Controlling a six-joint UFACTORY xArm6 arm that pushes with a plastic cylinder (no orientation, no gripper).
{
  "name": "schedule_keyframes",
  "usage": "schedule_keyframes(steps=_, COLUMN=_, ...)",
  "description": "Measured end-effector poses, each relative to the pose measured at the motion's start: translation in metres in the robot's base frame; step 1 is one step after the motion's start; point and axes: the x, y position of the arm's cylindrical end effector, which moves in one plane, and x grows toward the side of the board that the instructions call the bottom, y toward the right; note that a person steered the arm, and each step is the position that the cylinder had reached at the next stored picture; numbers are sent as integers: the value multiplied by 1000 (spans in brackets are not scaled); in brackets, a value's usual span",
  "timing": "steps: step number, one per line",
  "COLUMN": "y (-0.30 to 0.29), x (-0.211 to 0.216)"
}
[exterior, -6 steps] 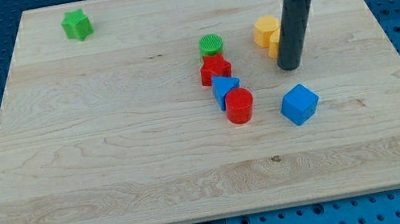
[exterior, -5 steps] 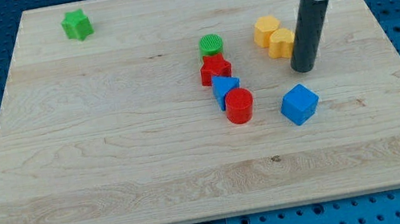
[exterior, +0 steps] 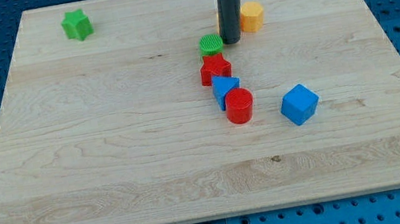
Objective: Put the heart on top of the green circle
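The yellow heart (exterior: 252, 16) lies near the view's top, above and to the right of the green circle (exterior: 211, 44). The dark rod stands in front of the heart and hides nearly all of it. My tip (exterior: 232, 41) rests on the board just right of the green circle, very close to it; I cannot tell if they touch. The heart and the green circle are apart.
A red star (exterior: 215, 69), a blue triangle (exterior: 225, 89) and a red cylinder (exterior: 239, 106) form a line below the green circle. A blue cube (exterior: 299, 104) lies to the lower right. A green star (exterior: 76, 24) sits at the top left of the wooden board (exterior: 110, 159).
My tip has moved left and up, from the heart's right side to beside the green circle. The yellow heart has slid up and to the left. So has the yellow hexagon. The other blocks have not moved.
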Motion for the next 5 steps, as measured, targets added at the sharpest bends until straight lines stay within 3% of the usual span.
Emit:
schedule_keyframes(steps=1, y=7, x=0)
schedule_keyframes(steps=3, y=7, x=-41)
schedule_keyframes(steps=5, y=56, x=-34)
